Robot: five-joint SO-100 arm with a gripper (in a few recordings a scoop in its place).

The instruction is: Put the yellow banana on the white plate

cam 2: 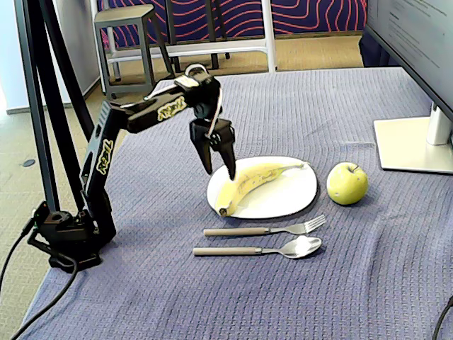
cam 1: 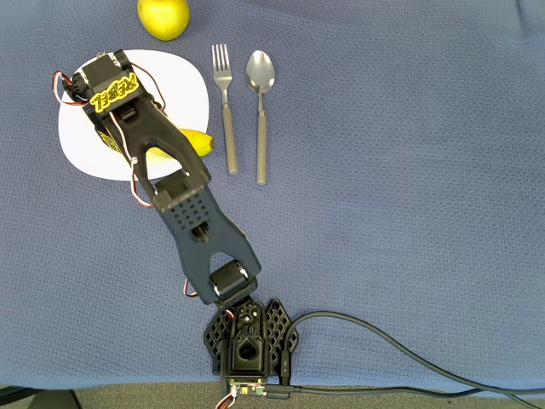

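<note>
- in the fixed view, left to centre: gripper [cam 2: 219, 161] hanging just above the left edge of the white plate [cam 2: 297, 202], fingers pointing down, slightly spread, pinching nothing.
- just right of and below the fingertips: yellow banana [cam 2: 249, 183] lying on the plate, apart from the gripper, so probably already released.
- long axis of the banana: from lower left, thick end at the plate's front left rim, to upper right, thin stem toward the far right corner.
- further right: green-yellow apple [cam 2: 347, 183] beside the plate; fork [cam 2: 265, 229] and spoon [cam 2: 258, 248] in front, parallel.
- in the overhead view, upper left: arm covering most of the plate [cam 1: 192, 85], only one banana end [cam 1: 198, 141] visible at the lower right rim.
- next move, as a judgement: only lifting away, up and to the left.
</note>
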